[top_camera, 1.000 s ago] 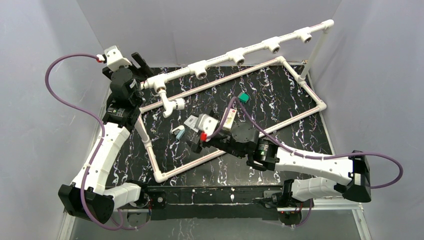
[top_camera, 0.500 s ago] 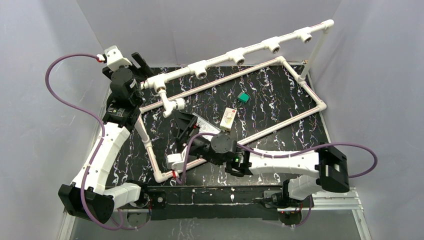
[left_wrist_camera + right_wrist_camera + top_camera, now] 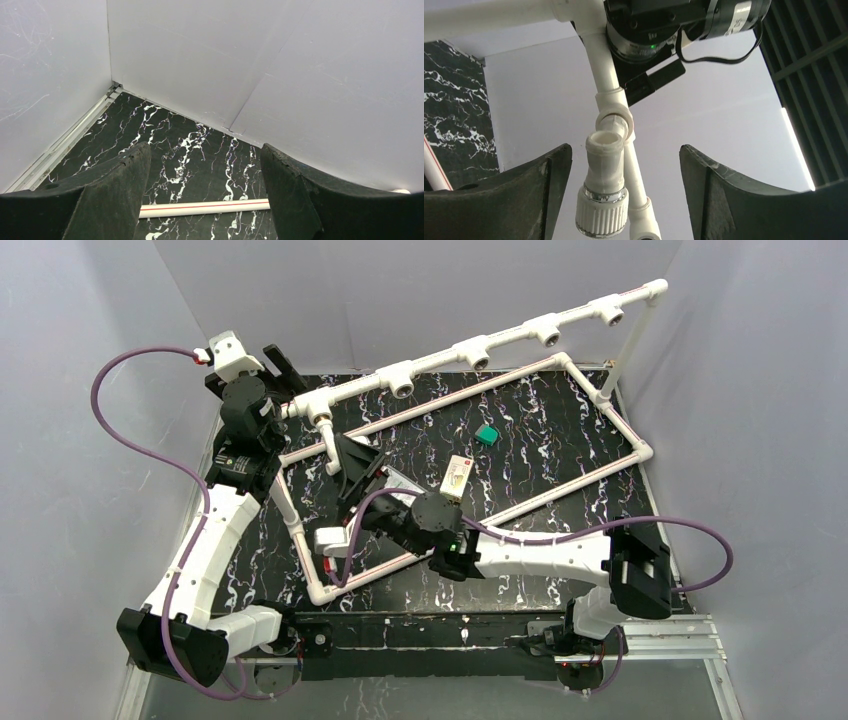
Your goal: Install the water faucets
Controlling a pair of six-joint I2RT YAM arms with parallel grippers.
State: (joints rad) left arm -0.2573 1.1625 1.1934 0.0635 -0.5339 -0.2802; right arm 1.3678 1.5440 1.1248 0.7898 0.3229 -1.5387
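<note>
One water faucet (image 3: 603, 197) hangs off the pipe rail (image 3: 470, 348) near the far-left corner, between my right gripper's (image 3: 624, 160) spread fingers. Light, rigid, slick plastic, I judge; I'd grip its ribbed collar (image 3: 601, 215). My left gripper (image 3: 205, 152) gapes empty.

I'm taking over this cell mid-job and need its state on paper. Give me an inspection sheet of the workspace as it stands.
Surface: black marble-patterned tabletop, carrying a white rectangular pipe frame.
Job's things: white plastic faucet with ribbed collar hangs from the long white pipe rail at its left end; its four other tee sockets are empty.
Clutter: small green block, small cream box.
Grippers: left gripper open, holding nothing; right gripper open, fingers either side of the faucet, not touching.
Cables: purple cables loop off both arms.
Surroundings: plain grey walls.
</note>
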